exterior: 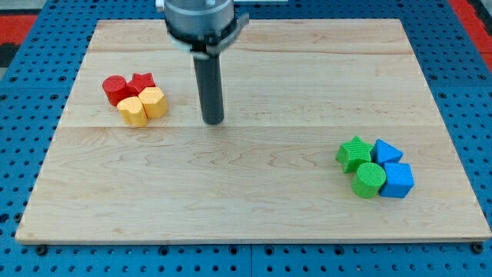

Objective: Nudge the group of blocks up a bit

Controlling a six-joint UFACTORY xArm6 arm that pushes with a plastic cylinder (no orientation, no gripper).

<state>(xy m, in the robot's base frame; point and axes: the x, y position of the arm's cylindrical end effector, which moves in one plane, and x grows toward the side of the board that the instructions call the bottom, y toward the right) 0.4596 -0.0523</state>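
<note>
Resting my tip (213, 121) on wooden board (254, 208) | right of yellow hexagonal block (154, 101) | no claw visible, state untellable

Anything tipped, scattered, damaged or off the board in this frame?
Nothing stands out. Red cylinder, red star and two yellow blocks huddle at the view's left; green star, green cylinder and two blue blocks at the right. My tip touches none.

Bright, even light; sharp focus, faint shadows.
</note>
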